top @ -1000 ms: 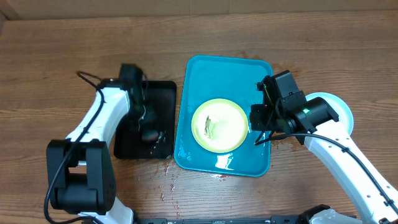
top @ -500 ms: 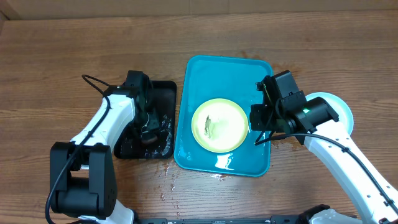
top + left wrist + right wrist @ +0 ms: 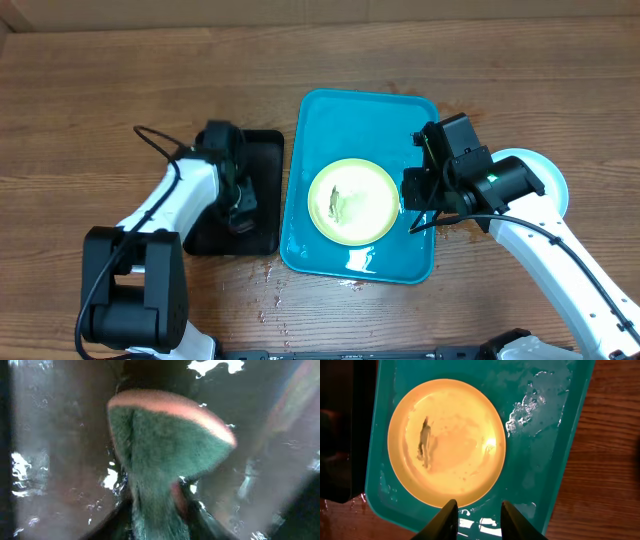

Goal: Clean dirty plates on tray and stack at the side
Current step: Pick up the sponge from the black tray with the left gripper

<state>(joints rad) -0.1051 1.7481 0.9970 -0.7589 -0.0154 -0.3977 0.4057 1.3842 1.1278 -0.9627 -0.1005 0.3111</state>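
Seen from above, a turquoise tray (image 3: 330, 120) sits mid-counter with one pale yellow-green plate (image 3: 353, 200) lying flat inside it, toward the near half. The right wrist view shows a dark smear (image 3: 424, 440) left of the plate's centre and smaller specks around it, so we judge this plate unwashed. Water pools on the tray beside it.

The left fingers (image 3: 238, 208) are over a smaller black tray (image 3: 262, 150), just left of the turquoise one. They are closed on a sponge (image 3: 165, 445), green scouring face toward the camera with a pinkish foam edge. It narrows where it is pinched, above a wet black surface.

The right fingers (image 3: 415, 192) hover over the tray's right side, near the plate rim. They are parted with nothing between them.

A light blue plate (image 3: 552, 180) rests on the counter at the far right, partly under the right arm. We cannot tell whether others lie beneath it.

We judge the step in hand to be wetting or loading the sponge. The next move calls for carrying it across to the smeared plate and scrubbing while the right fingers steady the rim.
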